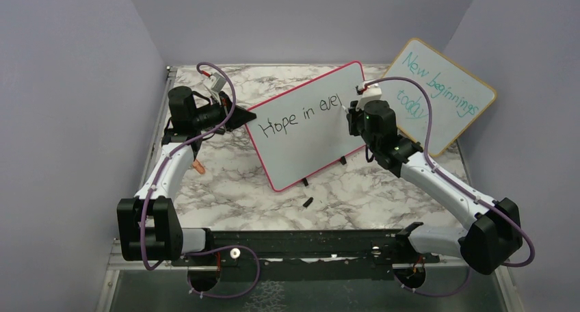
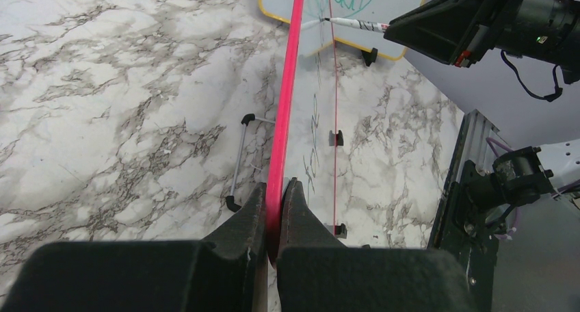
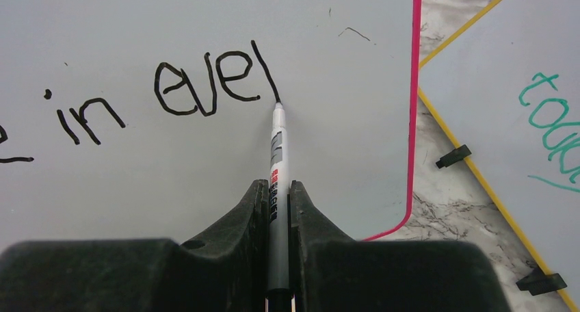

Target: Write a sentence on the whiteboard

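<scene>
The whiteboard (image 1: 308,144), white with a pink-red frame, stands tilted on small black feet at the table's middle. My left gripper (image 1: 239,118) is shut on its left edge; in the left wrist view both fingers (image 2: 275,202) pinch the pink frame (image 2: 291,86). The sentence (image 1: 301,115) reads "Hope in eve" plus one slanted stroke in black (image 3: 205,86). My right gripper (image 3: 277,196) is shut on a grey marker (image 3: 277,141), whose tip touches the board (image 3: 171,189) at the lower end of that last stroke.
A second board (image 1: 441,96) with a yellow wooden frame and teal writing leans at the back right, just behind the whiteboard's right edge. A small black cap (image 1: 308,202) lies on the marble in front. A small orange thing (image 1: 198,166) lies by the left arm. Purple walls surround the table.
</scene>
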Available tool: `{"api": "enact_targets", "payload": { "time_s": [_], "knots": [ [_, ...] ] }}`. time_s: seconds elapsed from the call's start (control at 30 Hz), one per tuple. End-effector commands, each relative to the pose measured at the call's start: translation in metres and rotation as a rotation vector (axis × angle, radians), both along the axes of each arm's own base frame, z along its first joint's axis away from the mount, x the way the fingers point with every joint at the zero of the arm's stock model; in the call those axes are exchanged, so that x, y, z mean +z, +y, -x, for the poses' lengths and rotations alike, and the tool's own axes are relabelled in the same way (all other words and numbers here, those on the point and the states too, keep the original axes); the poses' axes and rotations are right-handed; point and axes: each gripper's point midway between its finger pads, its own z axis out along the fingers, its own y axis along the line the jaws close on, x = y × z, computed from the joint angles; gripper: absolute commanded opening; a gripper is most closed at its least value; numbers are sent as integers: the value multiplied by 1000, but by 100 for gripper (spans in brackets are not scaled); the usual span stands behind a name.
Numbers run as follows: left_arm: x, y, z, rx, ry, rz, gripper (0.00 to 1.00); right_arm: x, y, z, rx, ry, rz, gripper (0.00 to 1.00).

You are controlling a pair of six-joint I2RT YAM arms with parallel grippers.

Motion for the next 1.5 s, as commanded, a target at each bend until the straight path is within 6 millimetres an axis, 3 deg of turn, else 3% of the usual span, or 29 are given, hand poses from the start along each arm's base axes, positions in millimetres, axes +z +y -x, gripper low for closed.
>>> {"api": "enact_targets", "payload": {
  "time_s": [0.0, 1.1, 1.47],
  "knots": [
    [-48, 6, -3, 26, 44, -107, 0, -9, -2, 7, 8, 33, -3, 1],
    [-48, 6, -2, 23, 43, -107, 0, 39, 12, -18, 24, -96, -43, 1],
    [-48, 6, -2, 24, 43, -107, 0, 40, 9, -23, -2, -104, -36, 1]
  ]
}}
